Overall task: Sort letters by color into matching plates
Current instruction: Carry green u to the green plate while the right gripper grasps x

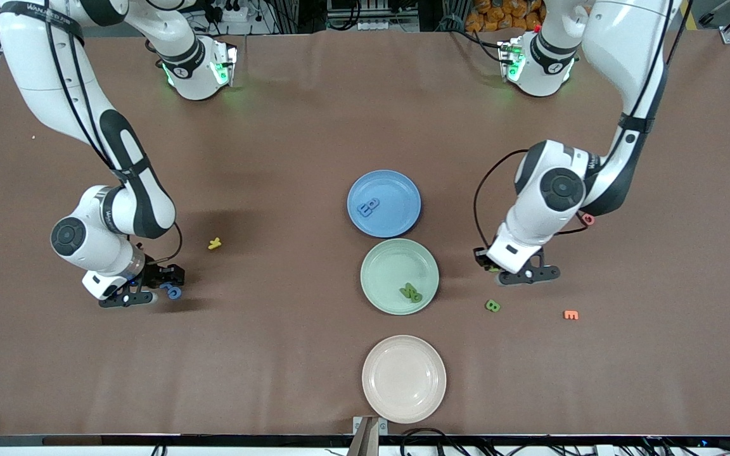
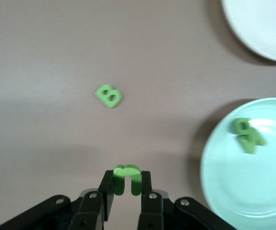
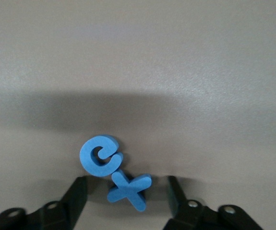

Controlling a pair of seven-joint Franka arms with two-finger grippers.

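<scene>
My left gripper [image 2: 126, 184] is shut on a green letter [image 2: 126, 178], well above the table beside the mint green plate [image 1: 390, 263], toward the left arm's end. That plate [image 2: 234, 191] holds two green letters [image 1: 410, 292]. A green B [image 1: 492, 305] lies on the table near my left gripper [image 1: 498, 271]. The blue plate [image 1: 397, 190] holds a blue B [image 1: 368, 206]. My right gripper [image 3: 127, 194] is open, with a blue X [image 3: 128, 189] between its fingers [image 3: 78, 194]. A blue C [image 3: 99, 155] touches the X. Both lie by my right gripper [image 1: 162, 286].
A beige-pink plate [image 1: 403, 379] stands nearest the front camera. An orange E [image 1: 571, 314] lies near the green B [image 2: 109, 96]. A yellow letter [image 1: 214, 243] lies near the right arm. A pink letter [image 1: 587, 219] shows beside the left arm.
</scene>
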